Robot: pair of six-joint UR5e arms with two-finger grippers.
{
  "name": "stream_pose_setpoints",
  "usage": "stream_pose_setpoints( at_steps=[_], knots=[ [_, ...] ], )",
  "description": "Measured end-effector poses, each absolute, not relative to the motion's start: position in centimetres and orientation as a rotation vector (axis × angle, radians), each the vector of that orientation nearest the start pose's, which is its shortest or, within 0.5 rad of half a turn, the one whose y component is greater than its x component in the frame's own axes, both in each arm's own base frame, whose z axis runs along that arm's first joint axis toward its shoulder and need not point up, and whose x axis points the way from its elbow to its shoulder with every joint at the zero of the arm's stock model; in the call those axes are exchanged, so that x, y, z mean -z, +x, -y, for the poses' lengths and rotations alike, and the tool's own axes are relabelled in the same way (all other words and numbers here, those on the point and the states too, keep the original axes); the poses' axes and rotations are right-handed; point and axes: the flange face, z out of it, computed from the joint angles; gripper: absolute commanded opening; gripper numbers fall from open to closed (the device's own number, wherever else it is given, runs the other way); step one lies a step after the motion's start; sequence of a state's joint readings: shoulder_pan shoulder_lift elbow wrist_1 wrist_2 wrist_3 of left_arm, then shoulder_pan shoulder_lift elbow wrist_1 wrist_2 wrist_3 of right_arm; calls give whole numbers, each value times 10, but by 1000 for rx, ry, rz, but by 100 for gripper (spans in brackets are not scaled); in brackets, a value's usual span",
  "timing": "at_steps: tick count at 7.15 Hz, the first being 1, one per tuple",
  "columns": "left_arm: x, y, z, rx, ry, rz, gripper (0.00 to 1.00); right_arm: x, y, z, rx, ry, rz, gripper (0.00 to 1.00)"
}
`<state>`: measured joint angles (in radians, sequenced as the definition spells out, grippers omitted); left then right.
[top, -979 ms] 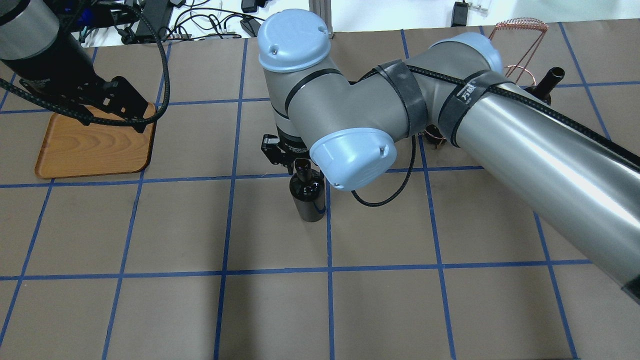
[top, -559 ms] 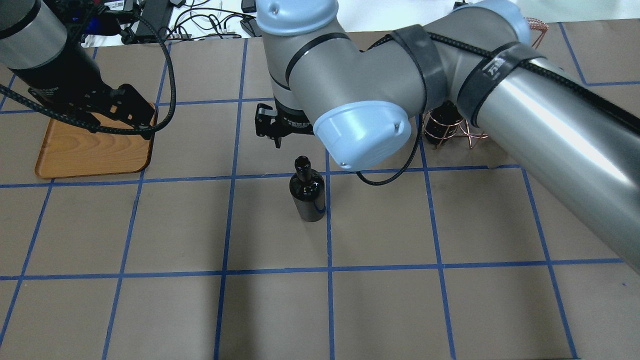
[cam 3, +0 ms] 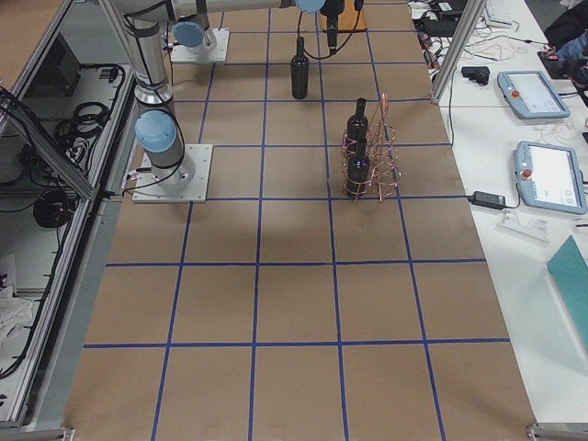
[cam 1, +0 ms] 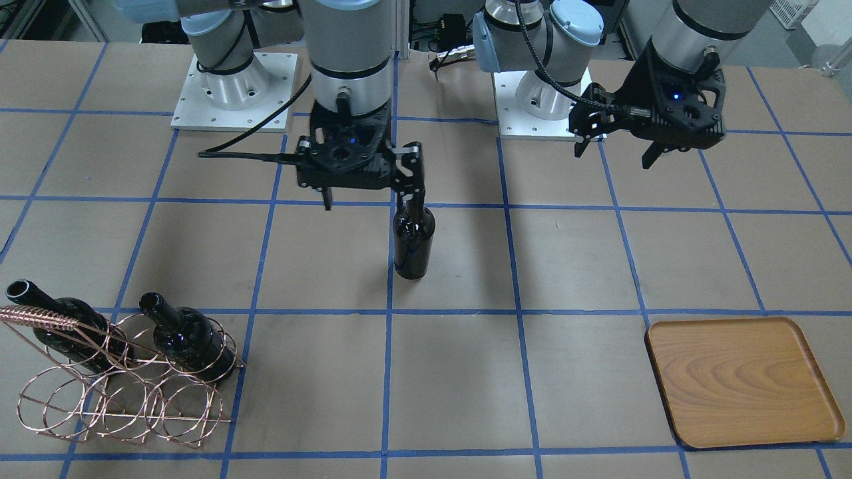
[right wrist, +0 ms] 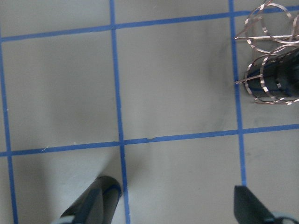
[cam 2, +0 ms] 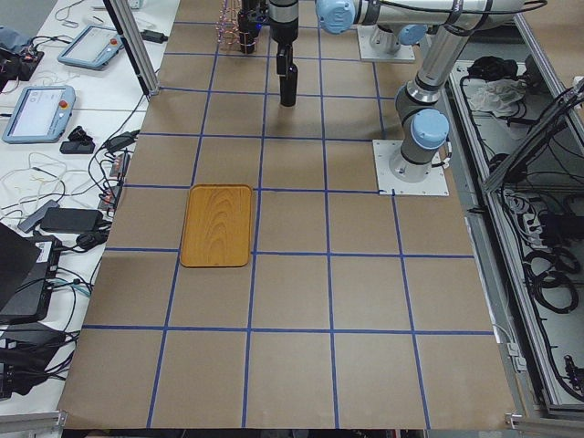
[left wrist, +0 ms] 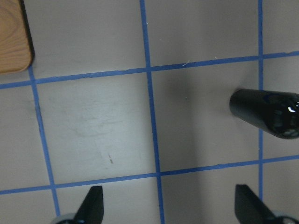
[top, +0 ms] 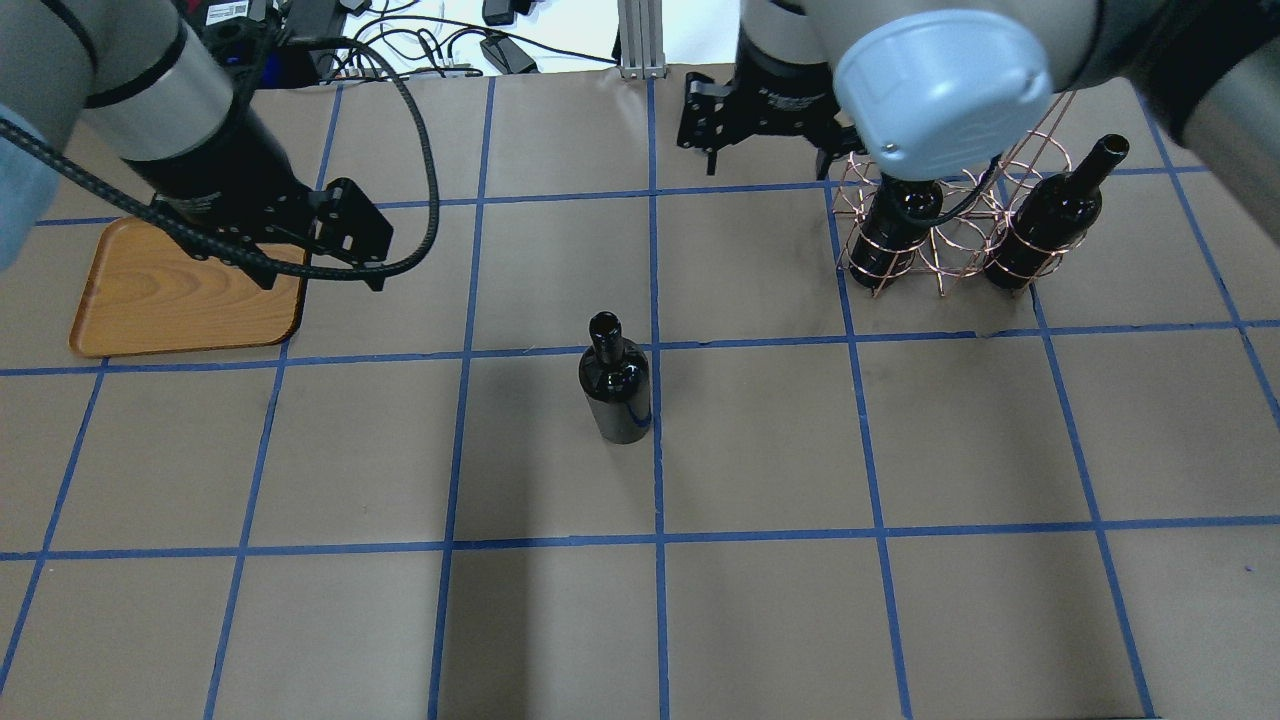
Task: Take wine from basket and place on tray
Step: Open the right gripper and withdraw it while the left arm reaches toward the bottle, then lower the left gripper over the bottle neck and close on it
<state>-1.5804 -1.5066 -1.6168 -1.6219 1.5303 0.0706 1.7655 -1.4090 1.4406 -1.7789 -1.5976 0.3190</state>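
Wine [top: 615, 392] was what I had to move, one dark glass bottle of it, and it stood alone in the middle of the table [top: 850, 450], out of the basket and not yet on the tray. Going left to right in the view from above, the wooden tray [top: 150, 310] lay flat at the far left. The left gripper [top: 320, 282] hung in the air between the tray and the wine, its two fingers spread wide and holding nothing. Next came the wine, standing straight up on its base, so its long way ran up and down and its mouth pointed at the ceiling. Past it the right gripper [top: 768, 160] hung up high, also spread wide and empty, not touching the wine. At the far right sat the wire basket [top: 955, 250] with two more bottles [top: 1045, 225] leaning in its loops. I thought the wine would feel heavy and hard, and its smooth glass slippery. It could break if it fell, and a tall thin thing tips easily. I thought the best place to grab was the thin neck, just under the lip, so the lip would stop it sliding out, squeezing from both sides so it stayed straight.
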Motion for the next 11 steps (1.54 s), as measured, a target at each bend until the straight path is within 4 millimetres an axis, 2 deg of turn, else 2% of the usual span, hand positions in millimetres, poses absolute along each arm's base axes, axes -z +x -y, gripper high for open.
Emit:
stream_pose_setpoints(
  at_steps=[1,2,3,5,6,8,10,11],
  knots=[
    [-484,-176,452,-72,119,-3176,100,-498,207,546,300,197,-3116,100],
    [-476,-206,444,-93,98,-3171,100,-506,185,548,318,93,-3135,100],
    [-469,-238,436,-87,44,-3170,100,-509,171,547,306,-26,-3153,100],
    [-440,-289,435,-65,4,-3173,100,-508,160,539,208,-109,-3169,100],
    [-426,-305,435,-72,-7,-3174,100,-507,159,533,156,-118,-3170,100],
    [-411,-326,438,-44,-24,-3184,98,-506,159,527,109,-126,-3166,100],
    [-396,-334,446,-36,-62,-3191,78,-506,159,526,102,-127,-3165,100],
    [-387,-336,450,-54,-57,-3187,78,-505,159,526,103,-128,-3165,100]
  ],
)
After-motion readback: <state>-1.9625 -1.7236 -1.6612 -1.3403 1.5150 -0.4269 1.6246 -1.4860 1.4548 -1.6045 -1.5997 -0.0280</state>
